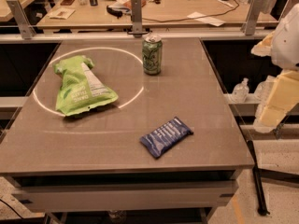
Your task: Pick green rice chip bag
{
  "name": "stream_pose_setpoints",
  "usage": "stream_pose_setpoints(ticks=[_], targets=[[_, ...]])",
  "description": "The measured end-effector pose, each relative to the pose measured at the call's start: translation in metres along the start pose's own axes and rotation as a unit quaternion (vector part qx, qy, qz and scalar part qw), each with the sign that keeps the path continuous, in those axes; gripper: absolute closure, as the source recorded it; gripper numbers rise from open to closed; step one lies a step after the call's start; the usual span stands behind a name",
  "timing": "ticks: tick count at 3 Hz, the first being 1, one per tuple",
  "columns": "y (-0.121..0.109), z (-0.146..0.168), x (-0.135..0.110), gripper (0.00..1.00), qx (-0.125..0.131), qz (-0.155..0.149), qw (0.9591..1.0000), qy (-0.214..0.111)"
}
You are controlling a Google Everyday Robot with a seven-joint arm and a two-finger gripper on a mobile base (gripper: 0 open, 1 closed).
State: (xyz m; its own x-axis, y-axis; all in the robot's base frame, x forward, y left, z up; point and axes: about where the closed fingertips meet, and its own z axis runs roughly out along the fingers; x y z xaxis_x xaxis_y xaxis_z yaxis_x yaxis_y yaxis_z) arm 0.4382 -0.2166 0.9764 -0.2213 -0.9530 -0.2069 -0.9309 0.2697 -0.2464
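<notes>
A lime-green rice chip bag [81, 85] lies flat on the left rear part of a grey table [205, 125], white label panel up. Its narrow, pinched end points toward the far left corner and its wider end toward the front. An upright green drink can [152, 54] stands well apart to its right, and a dark-blue packet [166, 136] lies near the front edge, also well clear.

The robot's gripper [279, 94] hangs off the table's right side at the edge of the view, far from the bag. It is fully open; it holds nothing visible.

The bag looks light, soft and crinkly, its film probably slick and its contents easily crushed. The gathered, narrow waist below the far end seems the likeliest hold, since the film bunches there. A hard squeeze on the puffed lower body would risk breaking chips or letting the bag slide out.
</notes>
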Motion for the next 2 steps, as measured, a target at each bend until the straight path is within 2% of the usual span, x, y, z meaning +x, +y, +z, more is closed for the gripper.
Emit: stream_pose_setpoints(ticks=[1, 2], targets=[[0.0000, 0.0000, 0.0000, 0.00, 0.000, 0.000, 1.0000, 0.000], [-0.0009, 0.0011, -0.0038, 0.00, -0.005, 0.019, 0.9998, -0.006]])
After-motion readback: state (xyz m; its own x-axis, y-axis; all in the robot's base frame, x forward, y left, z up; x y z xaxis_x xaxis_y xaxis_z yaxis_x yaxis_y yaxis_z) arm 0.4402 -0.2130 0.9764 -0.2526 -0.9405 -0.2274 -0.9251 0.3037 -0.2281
